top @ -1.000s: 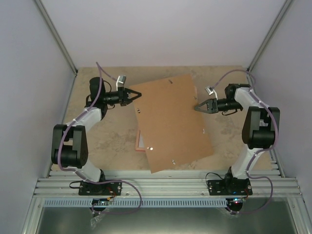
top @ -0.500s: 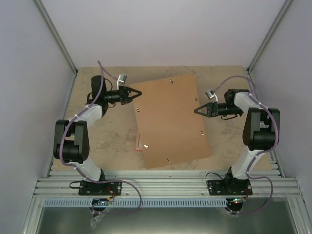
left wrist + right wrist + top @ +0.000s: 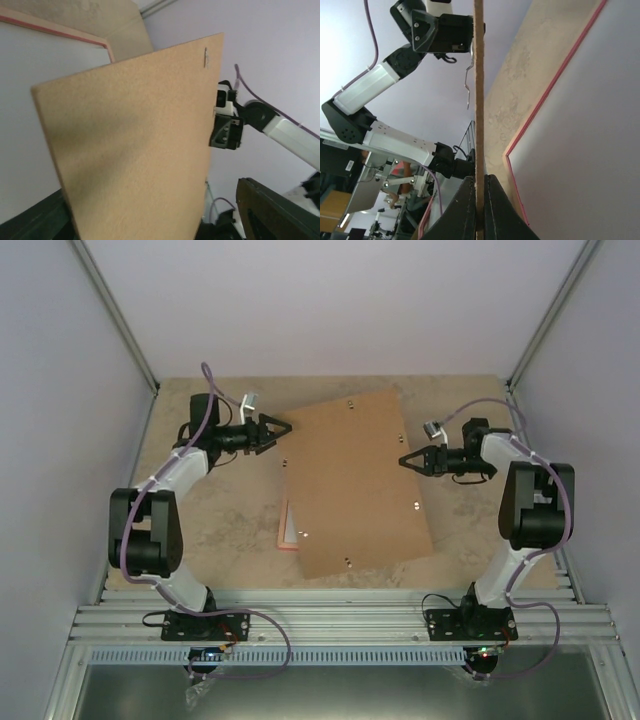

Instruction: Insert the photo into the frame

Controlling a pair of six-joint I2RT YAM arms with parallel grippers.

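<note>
Peeking out on the near left, a corner of the pink frame (image 3: 282,540) lies flat on the speckled beige surface (image 3: 220,530). Its thin salmon rim encloses a plain white face, the photo (image 3: 600,150) lying back-up as far as can be told. No printed side shows in any view.

Over nearly all of it hangs the brown backing board (image 3: 355,490), a large plain sheet with small metal tabs near its edges. It is skewed relative to the frame and lifted off it at an angle, so it blocks the way down to the frame and photo.

Farther back, the right gripper (image 3: 403,460) has its jaws pressed together on the board's right edge, carrying it. Across from it, the left gripper (image 3: 286,430) sits by the board's far-left corner with its jaws spread apart, holding nothing.
</note>
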